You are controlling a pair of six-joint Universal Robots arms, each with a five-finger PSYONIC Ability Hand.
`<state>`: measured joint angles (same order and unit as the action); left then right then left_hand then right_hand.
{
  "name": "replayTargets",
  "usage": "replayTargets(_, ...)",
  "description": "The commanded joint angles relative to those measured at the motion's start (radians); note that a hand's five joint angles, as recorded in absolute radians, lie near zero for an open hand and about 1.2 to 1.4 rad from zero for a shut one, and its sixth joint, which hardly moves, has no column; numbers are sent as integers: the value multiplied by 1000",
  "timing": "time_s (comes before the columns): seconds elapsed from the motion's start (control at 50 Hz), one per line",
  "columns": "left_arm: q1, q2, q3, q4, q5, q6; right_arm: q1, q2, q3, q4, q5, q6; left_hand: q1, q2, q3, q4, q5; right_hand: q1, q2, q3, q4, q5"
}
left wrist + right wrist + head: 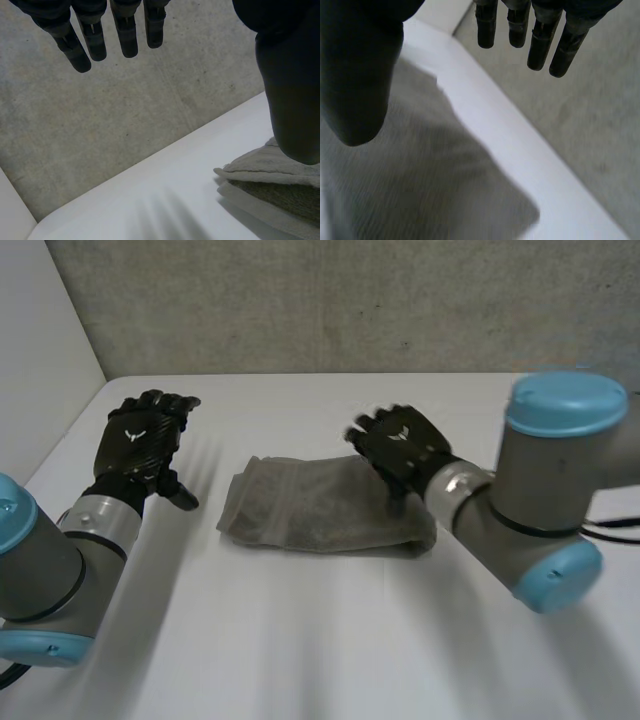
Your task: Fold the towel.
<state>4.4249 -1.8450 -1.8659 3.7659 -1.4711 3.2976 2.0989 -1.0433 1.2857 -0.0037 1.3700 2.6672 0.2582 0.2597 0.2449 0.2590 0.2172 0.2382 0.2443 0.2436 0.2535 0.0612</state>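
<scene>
Towel (312,506) lies folded on white table (300,640).

A grey towel (320,505) lies folded into a flat, layered oblong at the middle of the white table, long side running left to right, its stacked edges showing at the left end.
</scene>
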Motion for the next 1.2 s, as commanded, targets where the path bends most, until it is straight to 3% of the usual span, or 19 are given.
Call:
replayTargets(0.02,-7,-2,-1,0,2,0,-77,22,177,-19,12,-116,-80,-81,-67,-81,-213,231,224,225,215,233)
replayTargets(0.12,-15,-2,-4,0,2,0,-102,94,201,-53,23,-182,-80,-81,-67,-81,-213,575,569,569,560,577)
replayTargets(0.14,-15,-2,-4,0,2,0,-105,100,196,-64,34,-190,-80,-81,-67,-81,-213,743,737,738,728,746)
replayTargets(0.16,-15,0,-6,0,2,0,-105,100,196,-64,34,-190,-80,-81,-67,-81,-213,745,739,740,730,748)
replayTargets(0.2,-15,0,-7,0,2,0,-105,100,178,-76,60,-190,-80,-81,-67,-81,-213,1131,1124,1125,1115,1133)
replayTargets(0.48,-15,13,-13,-2,-3,-3,-109,22,185,-53,113,-208,-80,-81,-67,-81,-213,1158,1152,1153,1143,1161)
replayTargets(0.54,-15,15,-12,-2,-3,-1,-138,6,187,-16,130,-293,-80,-81,-67,-81,-213,1158,1152,1153,1143,1161)
replayTargets(0.58,-15,15,-10,0,-3,0,-181,-21,172,-4,155,-428,-80,-81,-67,-81,-213,1158,1152,1153,1143,1161)
replayTargets(0.66,-18,16,11,0,-5,2,-163,-17,129,-25,170,-506,-80,-81,-67,-81,-213,1158,1152,1153,1143,1161)
replayTargets(0.8,-48,15,83,-9,-15,-3,70,34,69,-119,135,-441,-80,-81,-67,-81,-213,1158,1152,1153,1143,1161)
replayTargets(0.84,-58,13,100,-9,-23,-4,165,72,76,-215,88,-429,-80,-81,-67,-81,-213,1158,1152,1153,1143,1161)
replayTargets(0.96,-87,-5,180,-12,-73,-6,260,124,139,-314,-69,-438,-80,-81,-67,-81,-213,1158,1152,1153,1143,1161)
replayTargets(1.02,-104,-28,215,-14,-97,-6,260,127,155,-312,-108,-437,-80,-81,-67,-81,-213,1158,1152,1153,1143,1161)
replayTargets(1.04,-104,-28,215,-14,-97,-6,251,123,168,-312,-138,-435,-80,-81,-67,-81,-213,1046,1040,1040,1030,1048)
replayTargets(1.06,-113,-37,231,-14,-104,-6,247,111,187,-311,-169,-435,-80,-81,-67,-81,-213,609,603,603,593,611)
replayTargets(1.08,-120,-45,243,-14,-109,-7,247,111,187,-311,-169,-435,-80,-81,-67,-81,-213,604,598,599,589,607)
replayTargets(1.1,-121,-45,243,-14,-109,-7,242,92,210,-311,-186,-429,-80,-81,-67,-81,-213,84,78,79,69,86)
replayTargets(1.12,-125,-54,252,-14,-110,-12,237,68,234,-320,-201,-422,-80,-81,-67,-81,-213,-64,-70,-69,-79,-61)
replayTargets(1.2,-136,-83,277,-14,-110,-35,187,19,276,-329,-215,-414,-80,-81,-67,-81,-213,-64,-70,-69,-79,-61)
